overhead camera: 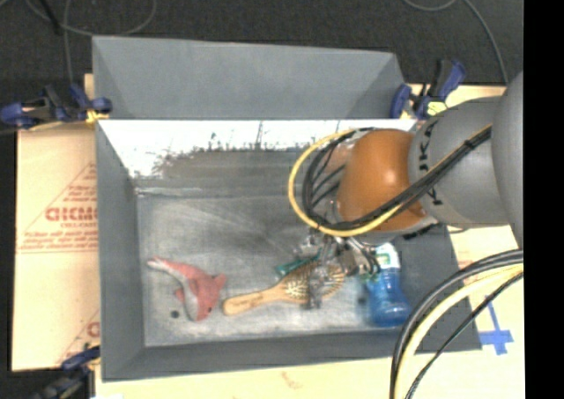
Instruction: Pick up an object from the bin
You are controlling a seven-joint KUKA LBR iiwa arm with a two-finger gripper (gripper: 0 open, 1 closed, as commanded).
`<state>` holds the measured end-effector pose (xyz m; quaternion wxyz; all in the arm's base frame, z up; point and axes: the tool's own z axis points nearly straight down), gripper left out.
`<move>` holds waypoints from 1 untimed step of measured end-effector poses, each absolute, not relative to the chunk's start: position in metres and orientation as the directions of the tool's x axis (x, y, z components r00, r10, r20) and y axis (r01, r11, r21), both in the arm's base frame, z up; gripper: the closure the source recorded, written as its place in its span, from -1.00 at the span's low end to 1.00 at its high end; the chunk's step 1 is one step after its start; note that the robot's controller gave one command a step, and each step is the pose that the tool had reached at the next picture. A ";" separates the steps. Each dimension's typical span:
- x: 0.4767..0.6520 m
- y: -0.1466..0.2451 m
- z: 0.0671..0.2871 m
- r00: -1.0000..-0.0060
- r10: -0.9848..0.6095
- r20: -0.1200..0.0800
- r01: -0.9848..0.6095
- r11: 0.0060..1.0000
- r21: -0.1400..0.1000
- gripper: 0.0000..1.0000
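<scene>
Pink floppy toy [196, 288] left, blue bottle [385, 299] right

— Where is the arm sitting right now?
— I'm seeing the arm [476, 159] reaching in from the right, its grey link lying across the right side.
— And the wrist?
— The orange cover [374, 181] is pointing down and leftward, with yellow and black cables [308, 186] looping around it. The gripper [333, 263] is hanging beneath, toward the near side.

One camera above bin [115, 239], tilted slightly; arm [476, 168] from right.
</scene>
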<state>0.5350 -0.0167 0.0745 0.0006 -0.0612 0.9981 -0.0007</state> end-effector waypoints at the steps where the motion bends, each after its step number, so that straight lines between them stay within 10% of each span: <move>1: 0.519 -0.011 0.167 -0.989 -0.146 -0.002 -0.146 0.989 -0.002 1.00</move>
